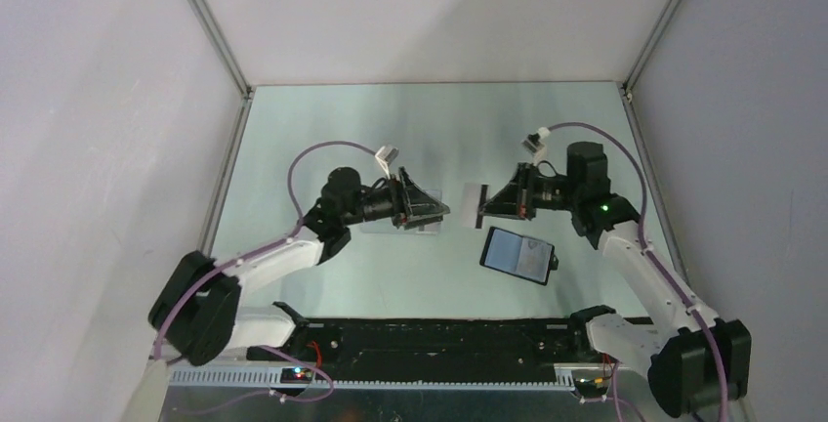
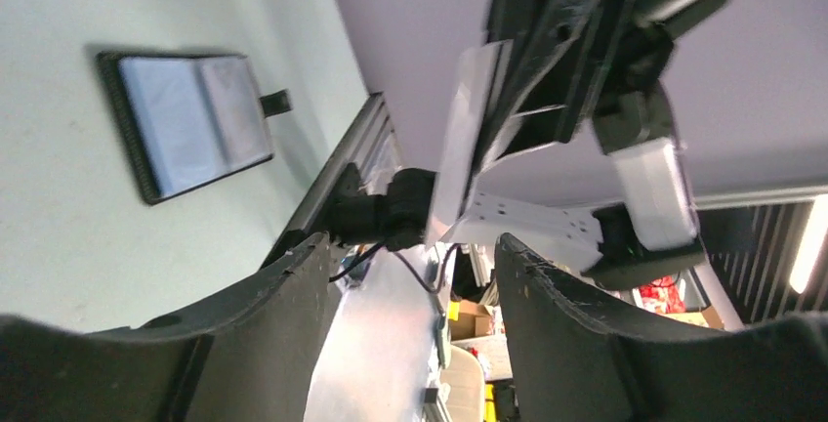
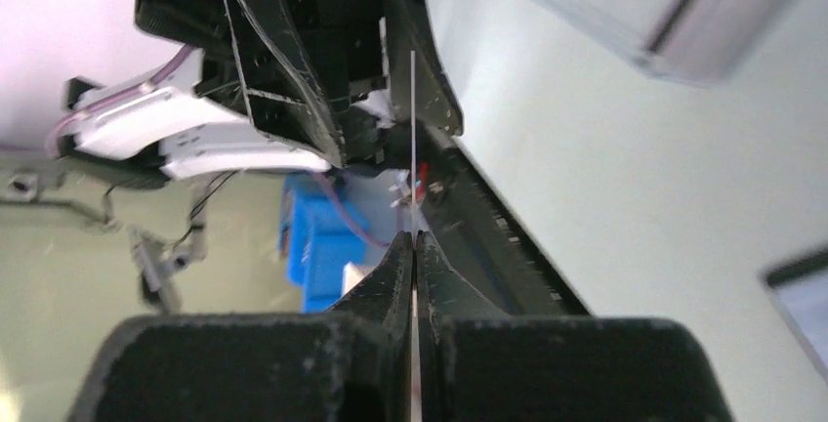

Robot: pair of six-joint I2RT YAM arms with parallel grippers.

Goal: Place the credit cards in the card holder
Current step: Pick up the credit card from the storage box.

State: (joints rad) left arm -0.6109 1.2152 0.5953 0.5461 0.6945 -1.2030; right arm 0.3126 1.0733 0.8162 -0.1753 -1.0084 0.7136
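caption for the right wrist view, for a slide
A credit card, seen edge-on, clamped in the right gripper opposite the open left gripper; the card holder lies open at lower right

Left gripper (image 1: 444, 213) and right gripper (image 1: 485, 210), the latter pinching a credit card (image 1: 475, 197), crowd the card holder's (image 1: 517, 254) far side; its left lies free.

Looking like a robotics lab: sitting inside white panels (image 1: 88, 100) on aluminium framing (image 1: 208, 21), with cardboard boxes (image 2: 472, 319) and possibly a blue crate (image 3: 312, 246) showing beyond.

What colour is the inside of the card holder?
Pale grey-blue inside the card holder; left wrist view.
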